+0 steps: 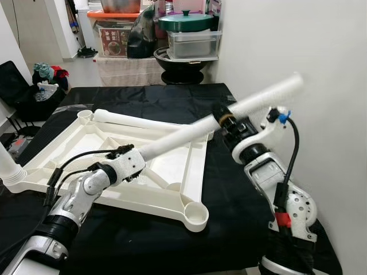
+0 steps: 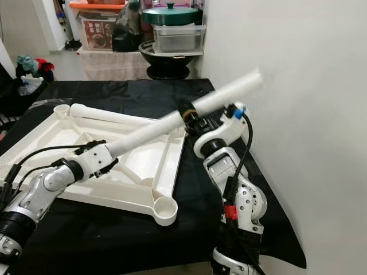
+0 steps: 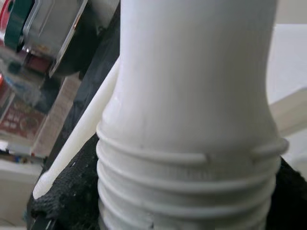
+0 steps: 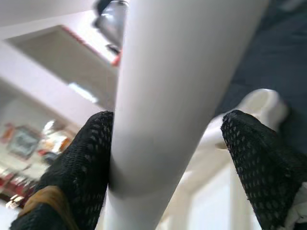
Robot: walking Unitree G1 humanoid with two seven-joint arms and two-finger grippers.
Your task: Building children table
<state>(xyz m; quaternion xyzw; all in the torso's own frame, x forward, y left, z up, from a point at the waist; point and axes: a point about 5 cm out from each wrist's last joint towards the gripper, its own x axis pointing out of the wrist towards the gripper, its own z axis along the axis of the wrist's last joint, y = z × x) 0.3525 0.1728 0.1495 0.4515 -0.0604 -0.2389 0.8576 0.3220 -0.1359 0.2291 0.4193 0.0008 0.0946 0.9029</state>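
Left tool (image 1: 137,157) grips the threaded low end of the white table leg (image 1: 189,130), fingers clenched on it. Long axis runs diagonally: low at the robot's left, rising toward the right, free end up near the wall (image 1: 338,69). The upturned white table frame (image 1: 195,172) lies flat on the black-clothed tabletop (image 1: 229,195) below (a second leg (image 1: 135,120) rests across it). Right tool (image 1: 226,121) is open around the leg mid-shaft, pads (image 4: 86,158) on either side. Behind: stacked bins and a green lid (image 1: 184,22).
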